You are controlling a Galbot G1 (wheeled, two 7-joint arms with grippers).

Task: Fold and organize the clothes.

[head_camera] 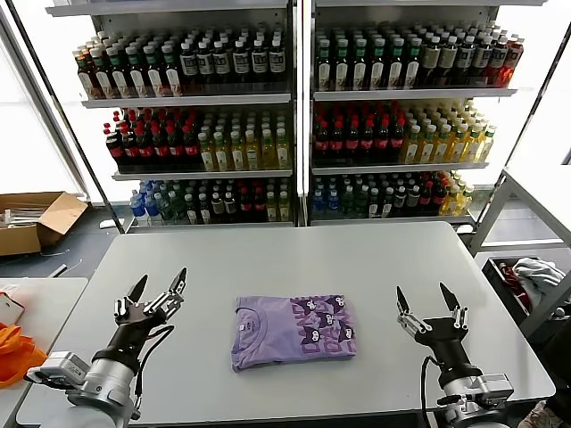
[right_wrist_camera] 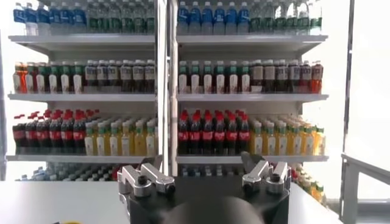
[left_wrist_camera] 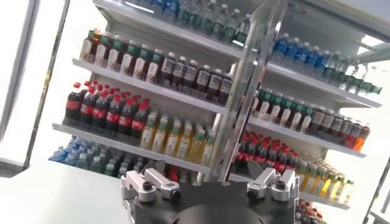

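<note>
Two grippers are held raised and spread wide, the left gripper (head_camera: 159, 287) and the right gripper (head_camera: 423, 299) on either side of the T-shirt (head_camera: 293, 331). Nothing is gripped. It is laid folded in the table's (head_camera: 268, 259) middle, probably so that both arms can reach.

A pale grey, rounded-corner table (head_camera: 268, 254) is seen. A folded lavender T-shirt (head_camera: 293, 331) with dark purple cartoon prints is laid near its centre, toward six o'clock.
</note>
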